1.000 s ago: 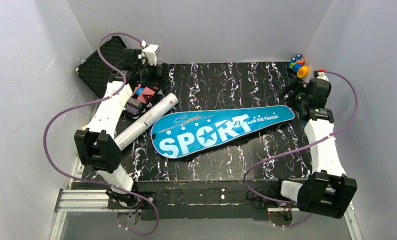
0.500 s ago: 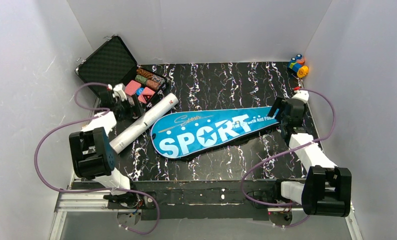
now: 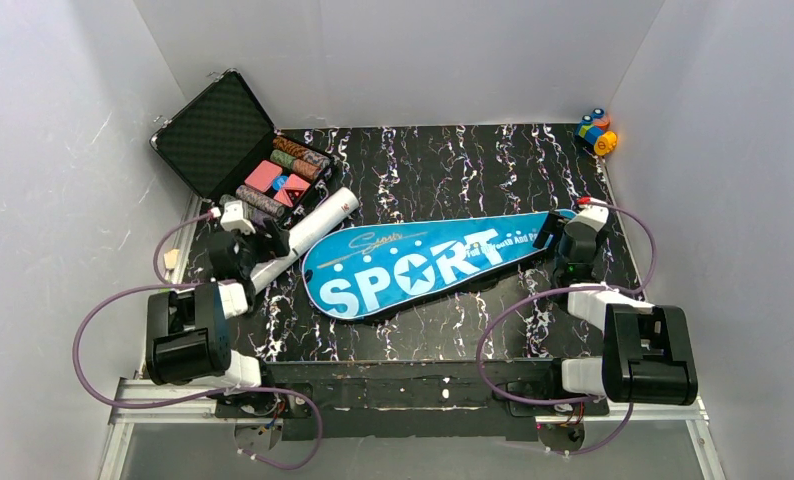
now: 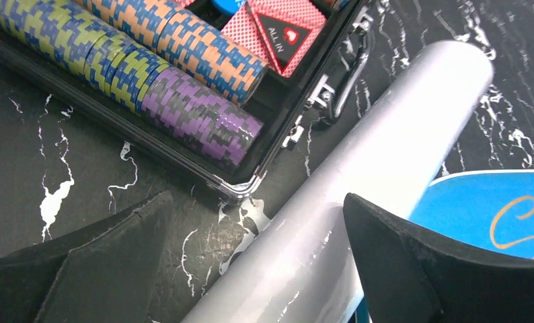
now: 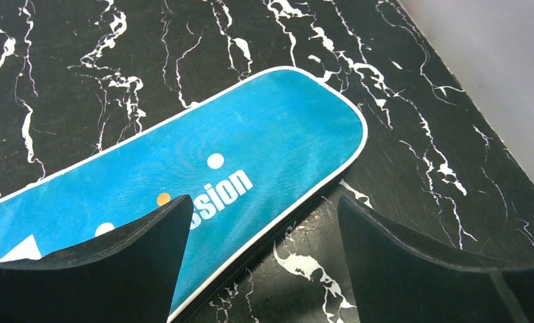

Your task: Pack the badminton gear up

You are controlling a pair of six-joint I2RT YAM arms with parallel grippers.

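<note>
The bag [image 3: 443, 265] lies flat on the tabletop [image 3: 433, 170], the tube [image 3: 298, 240] loose beside it; I judge packing unfinished. My left hand [image 4: 254, 202] gapes over the tube, my right hand [image 5: 263, 202] over the bag's tip, both empty.

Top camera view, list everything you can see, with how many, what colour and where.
racket bag: one, blue with white SPORT lettering, flat across the table's middle
tube: one, white, left of the bag, beside the case
chip case: one, black, open, far left corner
chips: several rows, mixed colours, inside the case
toy: one, orange and blue, far right corner
table: one, black with white veins
left gripper: open, over the tube
right gripper: open, over the bag's narrow end
</note>
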